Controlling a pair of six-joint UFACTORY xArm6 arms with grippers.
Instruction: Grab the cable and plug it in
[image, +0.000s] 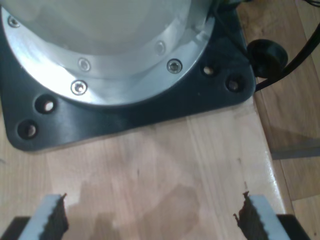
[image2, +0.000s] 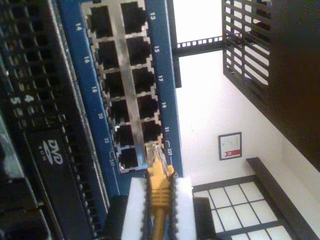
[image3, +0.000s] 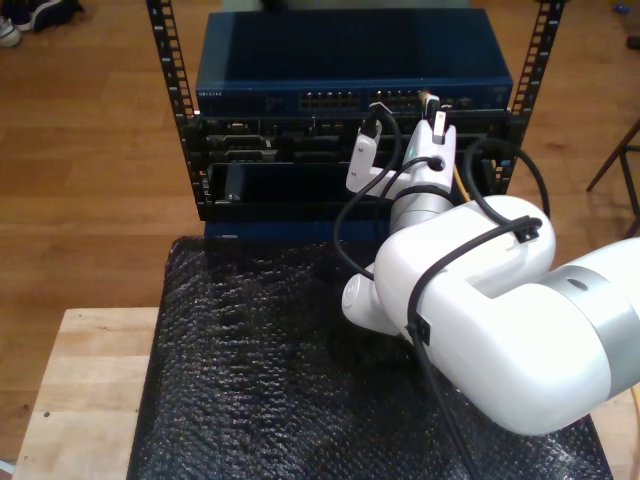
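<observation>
My second gripper (image2: 159, 200) clenches the cable (image2: 159, 190) just behind its plug: white pads (image2: 134, 202) with black toothed edges pinch the ribbed yellow boot from both sides. The small clear plastic plug (image2: 153, 151) sits at the edge of the port block, by the ports marked 23 and 24; whether it is actually seated in a port I cannot tell. The network switch (image2: 160, 75) has a blue face and a silvery metal block of square ports in two rows, with white numbers 13 to 24 beside them. Beside it sits a black perforated unit with a DVD logo (image2: 46, 150).

In the exterior view the switch (image3: 350, 65) is mounted in a black rack (image3: 180, 110) on a wooden floor, and the white glossy arm (image3: 470, 300) reaches to it over crinkled black bubble wrap (image3: 260, 370).

My first gripper (image: 150, 217) is released, its serrated pads (image: 52, 217) spread wide over a pale wooden tabletop (image: 150, 165), near a black base plate (image: 125, 117) carrying a bolted aluminium flange (image: 125, 87).
</observation>
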